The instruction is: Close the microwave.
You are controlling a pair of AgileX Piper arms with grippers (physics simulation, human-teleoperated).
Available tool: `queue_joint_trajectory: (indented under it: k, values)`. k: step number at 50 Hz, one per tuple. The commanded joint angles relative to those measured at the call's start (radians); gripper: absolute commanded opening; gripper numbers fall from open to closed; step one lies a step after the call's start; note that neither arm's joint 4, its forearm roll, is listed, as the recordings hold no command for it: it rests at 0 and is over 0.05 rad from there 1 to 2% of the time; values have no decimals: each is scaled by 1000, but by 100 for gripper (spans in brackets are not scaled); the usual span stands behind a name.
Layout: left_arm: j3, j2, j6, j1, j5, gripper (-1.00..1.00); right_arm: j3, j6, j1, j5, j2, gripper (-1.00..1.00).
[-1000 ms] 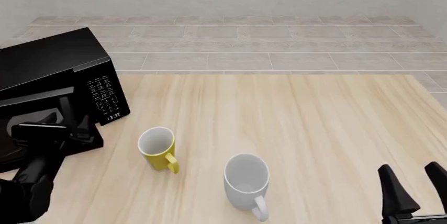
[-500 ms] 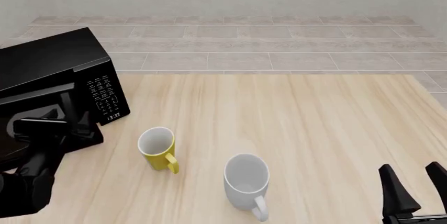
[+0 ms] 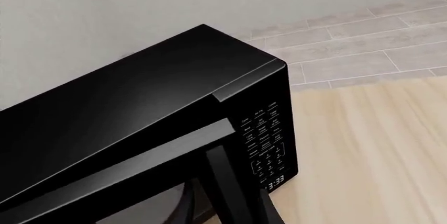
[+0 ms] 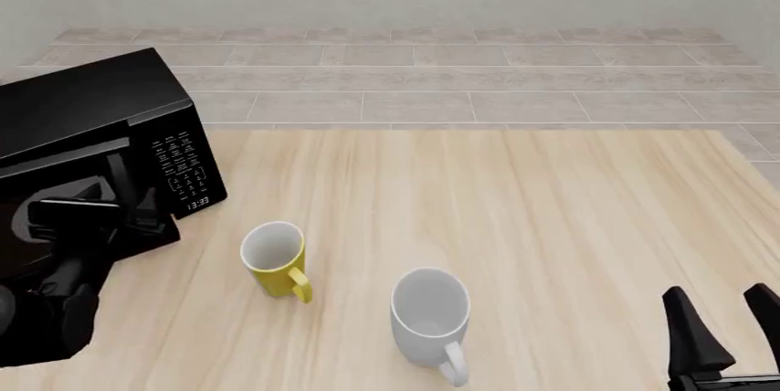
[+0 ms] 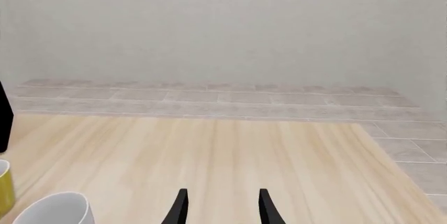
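We see the microwave (image 4: 104, 149) at about 9 o'clock on the table (image 4: 524, 217), at its left edge, with the keypad and the small clock turned toward the middle of the table. Its door (image 3: 119, 174) is not shut yet. In the left wrist view the top edge of the door stands a little away from the body, and a narrow gap shows between the door and the keypad side. So we judge that most of the closing is done and only the last push is left.

The left gripper (image 4: 122, 204) is right at the front of the door, at about 9 o'clock in the front view. Its dark fingers (image 3: 231, 192) reach up along the door edge, but we cannot tell if they are spread or together, because black lies on black there. We also cannot say surely that they touch the door.

The right gripper (image 4: 722, 332) rests at about 5 o'clock, well apart from the microwave. Its two fingers are spread with nothing between them, and it takes no part now.

A yellow mug (image 4: 276, 258) and a white mug (image 4: 430, 318) stand near 6 o'clock, clear of the door.

What remains, in our judgement, is to press the door fully home until the gap disappears.
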Motion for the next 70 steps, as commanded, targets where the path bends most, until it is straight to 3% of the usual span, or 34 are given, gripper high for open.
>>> queue_joint_trajectory:
  k: [1,70]
  values:
    - [-31,91,9,45,43,100,0,1,2,0,0,100]
    - [-160,203,-18,86,131,100,0,-1,13,-6,0,100]
